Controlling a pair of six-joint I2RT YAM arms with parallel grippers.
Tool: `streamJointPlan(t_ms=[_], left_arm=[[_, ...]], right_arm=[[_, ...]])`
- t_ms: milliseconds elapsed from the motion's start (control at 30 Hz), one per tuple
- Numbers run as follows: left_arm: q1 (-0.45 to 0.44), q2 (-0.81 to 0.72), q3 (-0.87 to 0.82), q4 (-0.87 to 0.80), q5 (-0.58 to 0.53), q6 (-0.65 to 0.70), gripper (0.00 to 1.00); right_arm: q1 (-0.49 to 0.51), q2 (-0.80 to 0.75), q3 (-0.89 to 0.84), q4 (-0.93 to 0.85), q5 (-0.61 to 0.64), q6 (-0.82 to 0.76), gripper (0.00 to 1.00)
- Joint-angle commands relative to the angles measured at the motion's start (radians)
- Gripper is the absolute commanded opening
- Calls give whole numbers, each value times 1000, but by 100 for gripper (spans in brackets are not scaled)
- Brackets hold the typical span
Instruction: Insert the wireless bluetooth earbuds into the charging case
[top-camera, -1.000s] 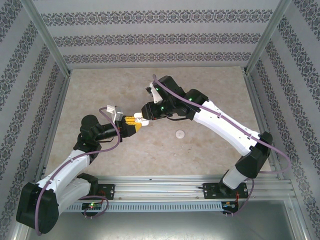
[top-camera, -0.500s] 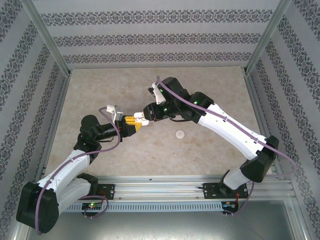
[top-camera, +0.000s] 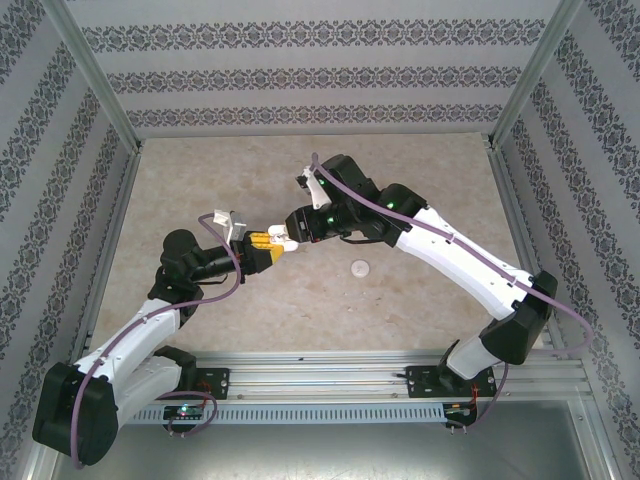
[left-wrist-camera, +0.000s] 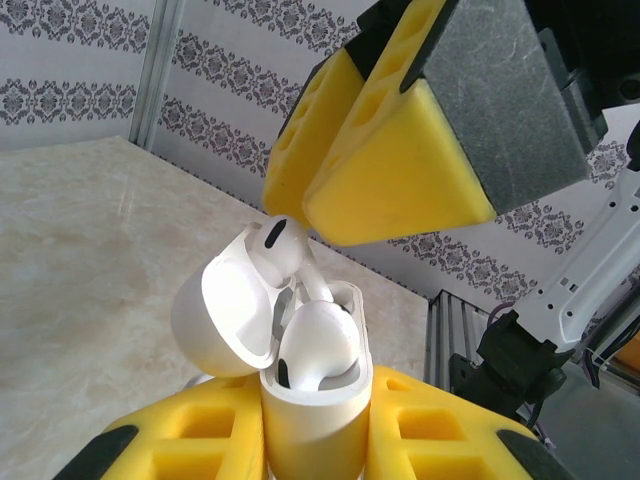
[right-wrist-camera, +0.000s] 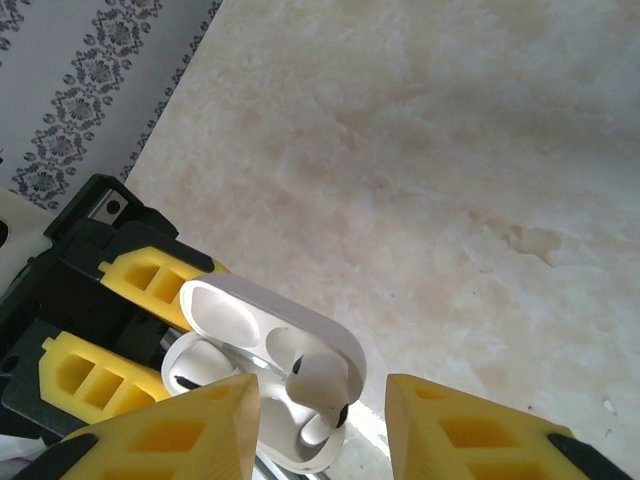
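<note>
White glossy charging case (left-wrist-camera: 312, 425), lid open, clamped upright in left gripper (top-camera: 262, 247) above mid-desk (right-wrist-camera: 450, 150); one earbud (left-wrist-camera: 318, 345) seated, second earbud (left-wrist-camera: 275, 250) half-in between right gripper's (right-wrist-camera: 320, 420) parted, empty jaws: best pressed straight down, gently.

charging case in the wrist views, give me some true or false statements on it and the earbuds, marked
1. The charging case has its lid shut. False: the lid is hinged open.
2. The left gripper holds the charging case by its base. True.
3. Both earbuds lie on the table. False: one earbud sits in the case, and the other earbud stands in it, sticking up above the rim.
4. The right gripper has its jaws apart on either side of the other earbud. True.
5. A round white disc lies on the table. True.
</note>
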Motion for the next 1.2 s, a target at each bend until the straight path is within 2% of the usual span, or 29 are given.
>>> streamJointPlan(t_ms=[0,400,567,733,1167], left_arm=[[-6,-2,1,53,25,-6,16],[-8,4,1,53,27,0,16],[-7,2,-5,53,27,0,16],[-7,1,-6,55,25,0,16],[-6,-2,-5,56,27,-6,16]], right_arm=[[12,23,41,-31,21,-18,38],[18,56,80,-68,31,-37,36],[20,61,87,-76,37,-43,29],[21,43,67,-60,29,-59,25],[22,-18,-8,6,9,-87,24]])
